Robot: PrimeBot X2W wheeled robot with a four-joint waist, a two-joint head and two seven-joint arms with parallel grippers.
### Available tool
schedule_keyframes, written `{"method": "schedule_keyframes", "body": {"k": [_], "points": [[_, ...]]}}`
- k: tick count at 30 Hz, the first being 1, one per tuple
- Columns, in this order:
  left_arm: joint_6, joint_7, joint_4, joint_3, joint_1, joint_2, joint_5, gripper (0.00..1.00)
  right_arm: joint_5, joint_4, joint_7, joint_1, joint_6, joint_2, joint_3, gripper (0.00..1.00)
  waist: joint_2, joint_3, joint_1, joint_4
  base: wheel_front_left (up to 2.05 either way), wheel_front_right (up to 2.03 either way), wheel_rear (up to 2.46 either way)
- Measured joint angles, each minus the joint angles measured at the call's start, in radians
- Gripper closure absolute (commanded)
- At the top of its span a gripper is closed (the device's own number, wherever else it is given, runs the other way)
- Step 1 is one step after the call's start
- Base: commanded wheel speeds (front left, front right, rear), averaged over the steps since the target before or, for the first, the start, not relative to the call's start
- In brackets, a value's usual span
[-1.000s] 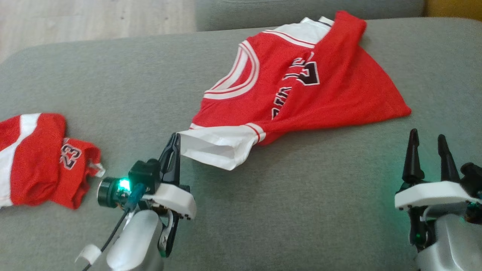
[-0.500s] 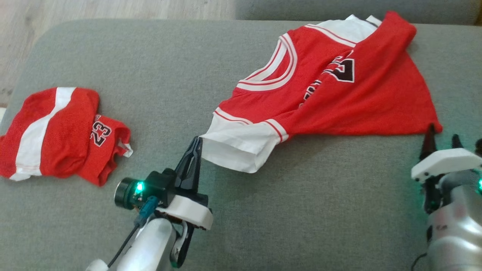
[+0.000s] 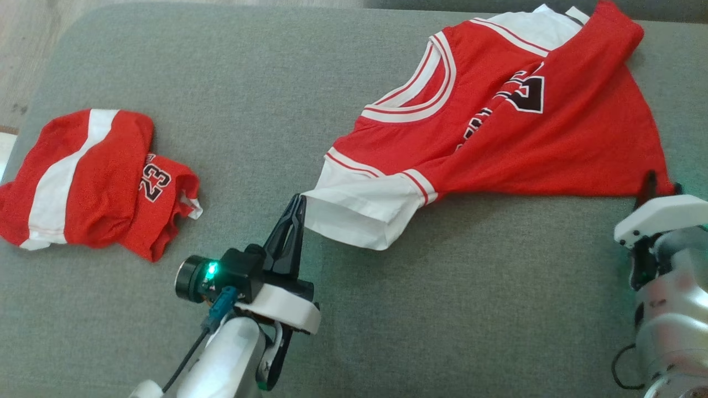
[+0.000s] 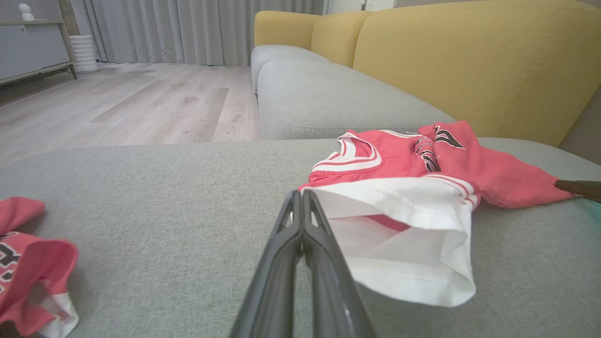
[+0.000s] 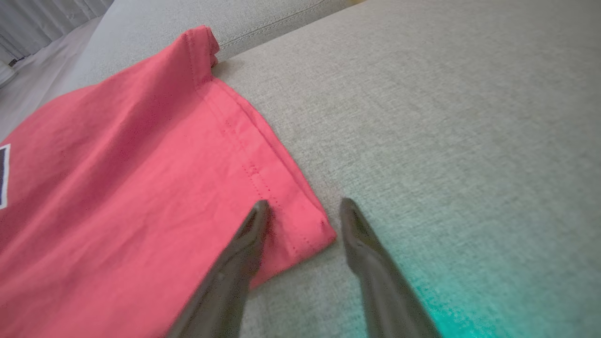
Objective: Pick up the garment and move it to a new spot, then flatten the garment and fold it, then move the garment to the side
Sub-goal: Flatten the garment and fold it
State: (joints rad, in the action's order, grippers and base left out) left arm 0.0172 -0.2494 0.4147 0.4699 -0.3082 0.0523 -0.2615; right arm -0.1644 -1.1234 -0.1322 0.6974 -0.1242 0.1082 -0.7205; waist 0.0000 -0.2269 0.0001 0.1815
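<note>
Garment [image 3: 498, 143] lies rumpled on the grey cushion [image 3: 221, 83]. My left pincer [image 3: 298, 202] is clamped on its white sleeve [image 3: 359, 215], and my right pincer [image 5: 304, 206] stands apart astride the hem corner [image 5: 310, 230]. Flattening step, I reckon: close right, then stretch.

Jersey [image 3: 553, 149] is logged as red; sleeve [image 3: 359, 215] white, edged in red stripes; neckline [image 3: 452, 83] banded white-red; numerals [image 3: 528, 97] black, outlined white. Left of jersey: second garment [image 3: 83, 182] red, white band, black "23". Cushion [image 3: 249, 83] under jersey grey; sofa back [image 4: 469, 61] behind jersey yellow.
</note>
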Motion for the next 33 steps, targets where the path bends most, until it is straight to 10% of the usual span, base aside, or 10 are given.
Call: {"method": "schedule_keyframes", "body": {"k": [8,19,26,33], "points": [[-0.005,0.0,-0.025,-0.085,0.0,0.005,0.006,1.0,-0.04,-0.061,-0.077,0.043,0.0,-0.007,0.105,1.0,0.0,0.045,0.0,-0.055,0.0,0.0,0.0],[-0.053,-0.003,-0.177,-0.237,-0.1,0.068,-0.012,1.0,0.131,0.071,-0.116,0.194,0.0,-0.017,0.525,1.0,0.0,0.146,-0.0001,-0.16,0.0,0.0,0.0],[-0.058,-0.007,-0.355,-0.343,-0.224,0.122,-0.033,1.0,0.356,0.381,-0.09,0.194,0.0,0.064,0.819,1.0,0.0,0.227,-0.0003,-0.228,0.0,0.0,0.0],[-0.042,0.105,-0.579,-0.396,-0.304,0.158,-0.085,1.0,0.47,0.787,0.096,0.121,0.0,0.183,0.848,1.0,0.0,0.267,-0.0004,-0.263,0.0,0.0,0.0]]}}
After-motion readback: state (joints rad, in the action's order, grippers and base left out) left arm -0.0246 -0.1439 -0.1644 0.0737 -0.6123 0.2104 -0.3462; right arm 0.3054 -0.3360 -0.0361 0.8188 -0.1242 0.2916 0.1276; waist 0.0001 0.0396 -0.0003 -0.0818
